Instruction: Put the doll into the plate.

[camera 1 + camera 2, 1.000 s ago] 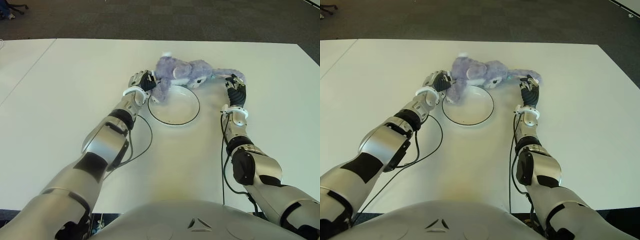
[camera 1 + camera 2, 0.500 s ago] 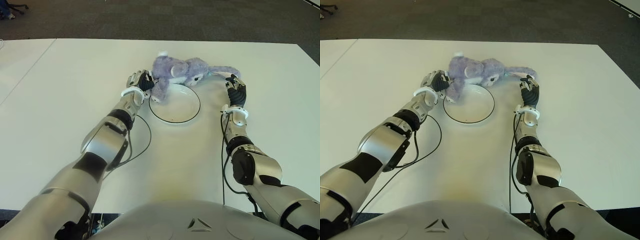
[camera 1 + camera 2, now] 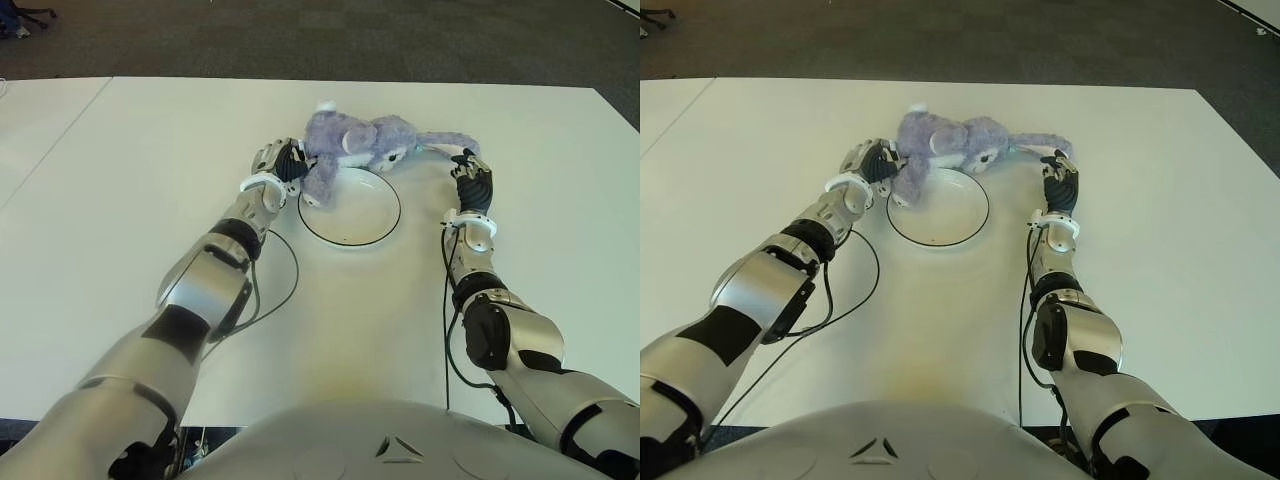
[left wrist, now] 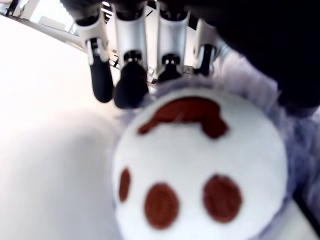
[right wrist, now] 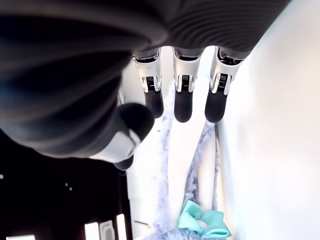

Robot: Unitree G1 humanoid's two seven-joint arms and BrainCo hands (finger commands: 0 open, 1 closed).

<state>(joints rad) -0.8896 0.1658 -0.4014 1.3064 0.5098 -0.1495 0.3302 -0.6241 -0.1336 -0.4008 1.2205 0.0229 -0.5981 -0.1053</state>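
- The left hand [image 3: 276, 160] is seen at the left end of the doll [image 3: 350, 143], beside the plate's left rim; in its wrist view the fingers [image 4: 131, 85] are curled over a white paw pad [image 4: 200, 160] with dark red spots, so a grasp on that limb is judged, likely to lift and steer that end
- The doll, a purple plush, is stretched across the table [image 3: 130, 180] just beyond the far edge of the plate [image 3: 350, 210]; one paw overhangs the left rim, while the body is still outside the dish
- The plate holds nothing yet, so the placing is judged unfinished
- The right hand [image 3: 471, 176] is at the doll's long thin end [image 3: 445, 143], right of the plate; its fingers [image 5: 183, 102] are shown extended near the purple fur and a teal bow [image 5: 202, 222], and whether anything is pinched cannot be told
- With one hand at each end, the soft toy still lies on the table and is not yet carried
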